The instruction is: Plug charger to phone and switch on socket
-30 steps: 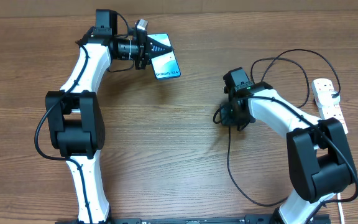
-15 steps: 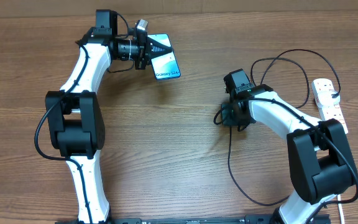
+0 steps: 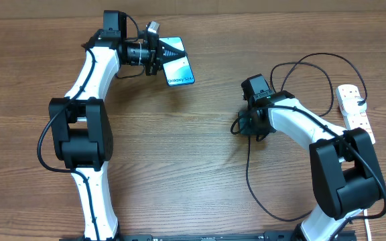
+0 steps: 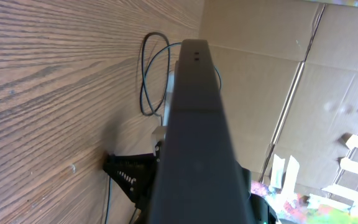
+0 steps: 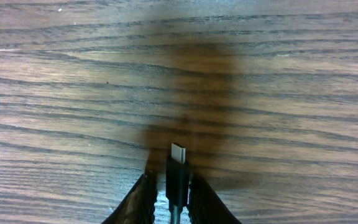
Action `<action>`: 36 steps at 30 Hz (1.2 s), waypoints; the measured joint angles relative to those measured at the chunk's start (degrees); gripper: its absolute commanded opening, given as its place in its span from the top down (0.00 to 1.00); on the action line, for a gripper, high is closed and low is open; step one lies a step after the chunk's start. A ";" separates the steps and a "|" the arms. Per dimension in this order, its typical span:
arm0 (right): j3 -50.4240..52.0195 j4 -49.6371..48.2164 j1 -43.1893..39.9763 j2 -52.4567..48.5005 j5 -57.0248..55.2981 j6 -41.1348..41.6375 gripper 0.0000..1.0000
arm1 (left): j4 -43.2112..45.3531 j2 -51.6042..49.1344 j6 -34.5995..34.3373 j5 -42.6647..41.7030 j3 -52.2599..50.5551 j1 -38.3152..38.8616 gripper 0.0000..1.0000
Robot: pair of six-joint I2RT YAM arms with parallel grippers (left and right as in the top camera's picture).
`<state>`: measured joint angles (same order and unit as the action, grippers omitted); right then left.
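Left fingers (image 3: 159, 56): clenched on the phone (image 3: 179, 65). You hold it by one long side. The screen faces the overhead camera, and the "Galaxy" text sits at the end farthest from the fingers. In the left wrist view only the phone's dark edge shows, running straight out from the fingers. The phone hangs clear of the surface.

Right fingers (image 3: 244, 125): slightly open around the plug end of the charger (image 3: 248, 174). In the right wrist view the black plug stands between the two fingers. Its metal tip (image 5: 178, 151) pokes just past them, aimed at bare wood. Cannot tell whether the tip touches the wood.

Charger cable: from the right fingers one long run curves back toward the arm's base. A second run rises behind the fingers and loops over between them and the socket (image 3: 354, 110). That loop also shows past the phone's edge in the left wrist view.

Socket: lies flat at the far right of the surface, well apart from the right fingers on their outer side, just beyond the right arm's elbow. Its switches are too small here to read their position.

Phone to plug: well apart. The phone sits off to the left of the right fingers and farther from the base, with open wood between. Plug not in the phone.
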<state>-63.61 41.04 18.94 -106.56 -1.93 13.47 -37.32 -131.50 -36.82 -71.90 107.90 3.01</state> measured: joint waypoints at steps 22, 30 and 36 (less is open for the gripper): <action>0.04 -1.44 0.00 0.00 0.46 0.02 0.96 | -0.44 0.00 0.24 -0.66 0.02 0.00 0.96; 0.04 -1.49 0.00 0.00 1.07 0.00 0.96 | -0.44 0.00 1.05 -2.75 0.00 0.00 0.96; 0.04 -1.44 0.00 0.00 1.53 0.02 0.96 | -0.44 0.00 1.31 -3.08 0.00 0.00 0.96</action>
<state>-63.57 39.59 18.94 -106.56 -0.40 13.50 -37.76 -131.50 -35.51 -74.98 107.90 3.01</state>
